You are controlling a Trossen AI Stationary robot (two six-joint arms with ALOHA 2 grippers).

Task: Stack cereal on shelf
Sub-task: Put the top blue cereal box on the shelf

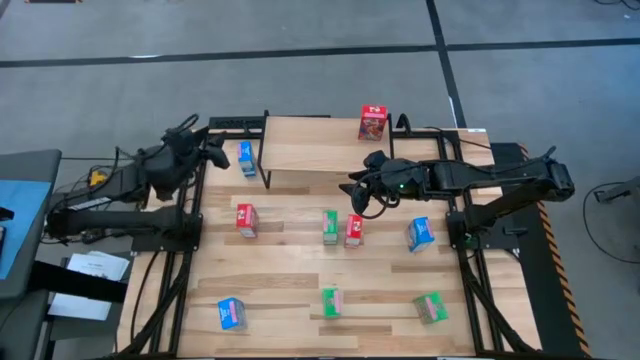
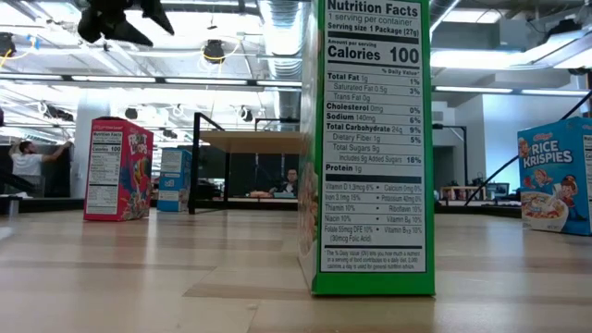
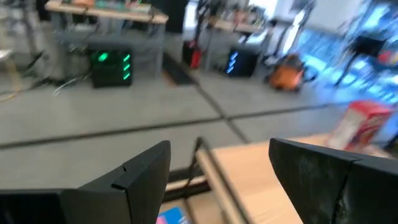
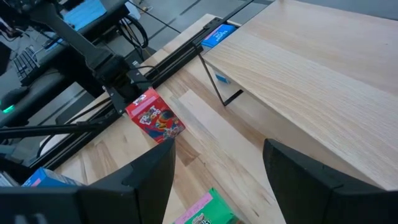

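High view, read left to right, gives me the layout. My left gripper (image 1: 218, 155) hangs over the left edge of the table, level with the shelf (image 1: 320, 150); its fingers (image 3: 140, 171) stand parted and nothing is between them. Just to its right a blue box (image 1: 246, 158) stands at the shelf's left end, on the tabletop beside the leg. Nearer me than that claw, a red box (image 1: 246, 220) stands on the table, and well nearer still, a second blue box (image 1: 231, 314) sits by the front edge.

My right gripper (image 1: 354, 189) hovers at the shelf's front edge, also parted and empty; its wrist view shows the table and part of a green box on it between the fingers (image 4: 149, 171). Directly on my side of it stand a green box (image 1: 330, 226) and a red box (image 1: 354, 229), close together. One red box (image 1: 372, 122) is already on the shelf, beyond this claw toward the far edge. To the claw's right a blue box (image 1: 420, 234) stands apart; two more green boxes (image 1: 331, 301) (image 1: 431, 307) lie toward the front.

Handling judgement: these are single-serving cardboard packs, so I expect them light, fairly stiff along the edges, and easily crushed across the broad printed faces. They will likely tip if nudged. I would take hold across the narrow sides, near mid-height, with moderate closing. The present opening looks wide enough to straddle a box's narrow dimension.
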